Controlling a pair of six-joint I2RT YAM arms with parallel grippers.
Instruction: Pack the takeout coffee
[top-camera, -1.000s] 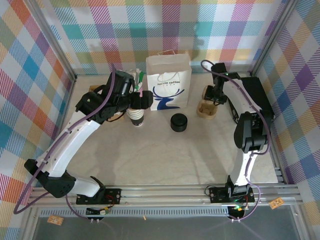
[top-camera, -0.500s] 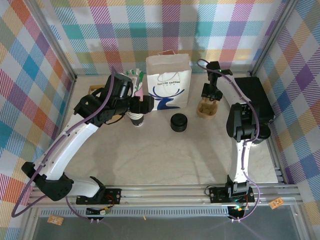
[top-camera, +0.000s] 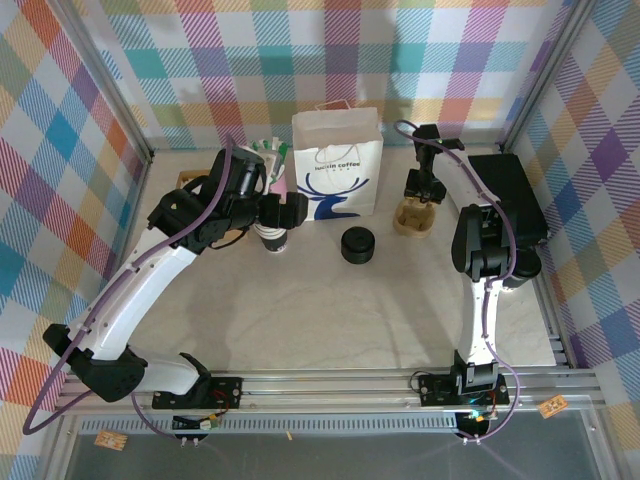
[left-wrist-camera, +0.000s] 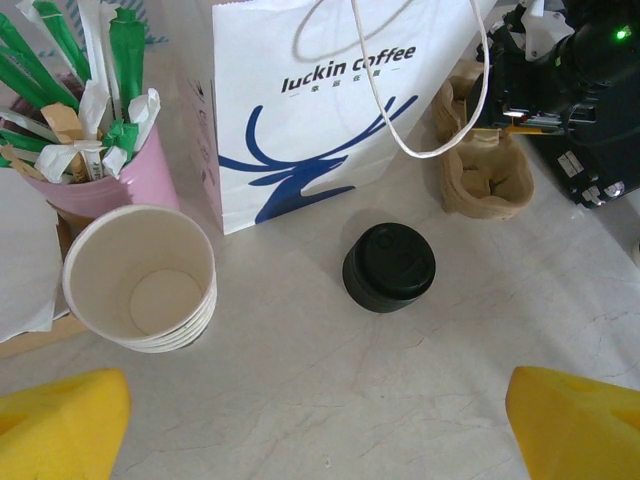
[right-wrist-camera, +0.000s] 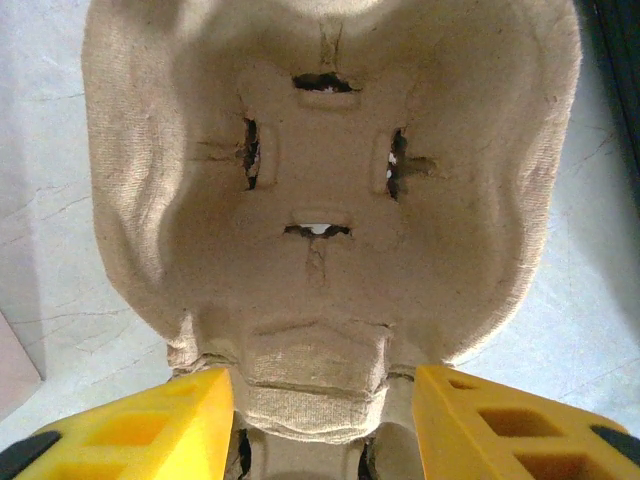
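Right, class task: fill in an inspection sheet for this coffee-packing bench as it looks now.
Surface: pale marble-look table, no spills seen.
Job's things: paper cups nested, top one open, unlidded; black lids stacked; paper bag upright; pulp carrier right of bag.
Clutter: pink cup of sachets; black box.
Tools: left tool open, near the cups; right tool straddles carrier's rim, grip unclear.
Cables: purple cable loops beside left arm.
Surroundings: checked cloth walls.
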